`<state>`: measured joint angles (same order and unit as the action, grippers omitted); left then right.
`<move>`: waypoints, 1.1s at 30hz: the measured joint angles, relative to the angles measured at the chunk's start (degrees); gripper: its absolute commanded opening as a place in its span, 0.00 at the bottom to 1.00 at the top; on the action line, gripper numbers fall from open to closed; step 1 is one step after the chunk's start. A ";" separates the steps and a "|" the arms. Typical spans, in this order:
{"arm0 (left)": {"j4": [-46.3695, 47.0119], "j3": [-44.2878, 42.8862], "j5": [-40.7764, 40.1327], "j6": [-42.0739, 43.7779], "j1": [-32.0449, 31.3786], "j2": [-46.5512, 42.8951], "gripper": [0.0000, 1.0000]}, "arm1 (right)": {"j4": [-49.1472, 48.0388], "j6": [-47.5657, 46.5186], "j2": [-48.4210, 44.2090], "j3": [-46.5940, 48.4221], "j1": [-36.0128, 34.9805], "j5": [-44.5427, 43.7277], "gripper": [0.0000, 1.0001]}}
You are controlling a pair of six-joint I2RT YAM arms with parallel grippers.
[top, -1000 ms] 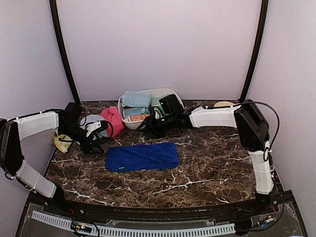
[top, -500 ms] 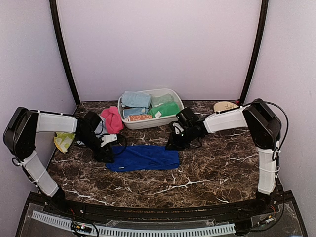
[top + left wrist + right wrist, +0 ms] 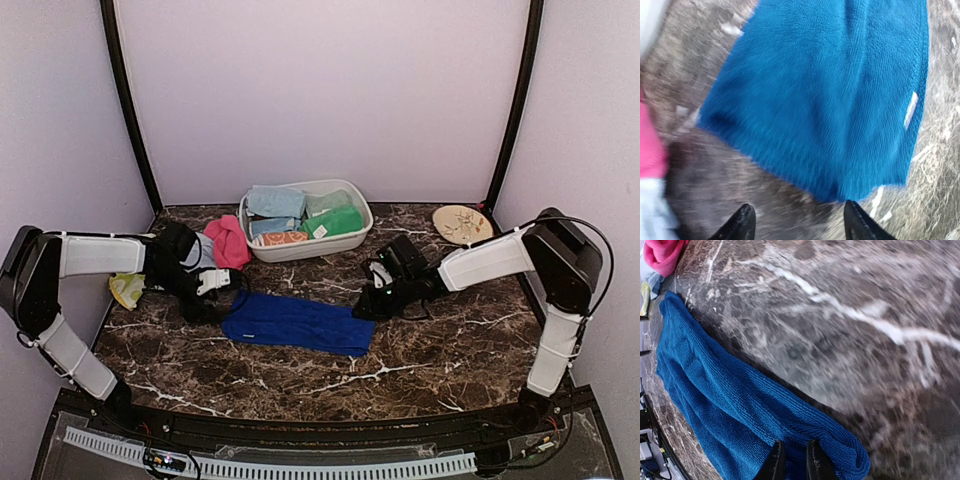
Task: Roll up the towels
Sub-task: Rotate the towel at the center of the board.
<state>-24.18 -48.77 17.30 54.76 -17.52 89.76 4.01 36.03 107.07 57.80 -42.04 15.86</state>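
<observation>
A royal blue towel [image 3: 297,323] lies flat and slightly skewed in the middle of the marble table [image 3: 450,340]. My right gripper [image 3: 368,305] is at its right end. In the right wrist view that gripper [image 3: 794,462] is shut on a raised fold of the blue towel [image 3: 725,405]. My left gripper [image 3: 215,300] is at the towel's left end. In the left wrist view it [image 3: 799,222] stands open over bare marble, with the towel's edge [image 3: 830,95] just ahead of the fingertips.
A white tub [image 3: 355,192] at the back holds a pale blue towel [image 3: 275,202] and a green towel [image 3: 335,221]. A pink towel [image 3: 230,241] lies left of it. A yellow-green cloth [image 3: 126,290] sits by the left arm. A tan plate [image 3: 462,223] is back right.
My right gripper has come from the tub to the blue towel, shut on its right end and drawn it rightward. My left gripper has come lower at the towel's left end.
</observation>
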 measured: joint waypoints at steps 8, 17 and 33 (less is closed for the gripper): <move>-5.03 -14.53 2.60 -0.63 -3.89 0.44 0.60 | -0.35 6.95 -8.46 -9.27 -7.91 -6.16 0.21; -5.27 -11.87 1.42 -4.94 -6.03 11.58 0.56 | 3.32 14.21 -16.48 -15.45 -18.18 -10.01 0.24; -7.72 -13.40 6.49 -5.53 -5.44 3.28 0.59 | 23.65 2.10 -14.16 -1.33 -24.30 -8.48 0.31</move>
<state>-31.90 -62.17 23.79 49.23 -22.96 93.03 27.66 38.13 92.90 56.47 -66.35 7.38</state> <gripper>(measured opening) 0.575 0.296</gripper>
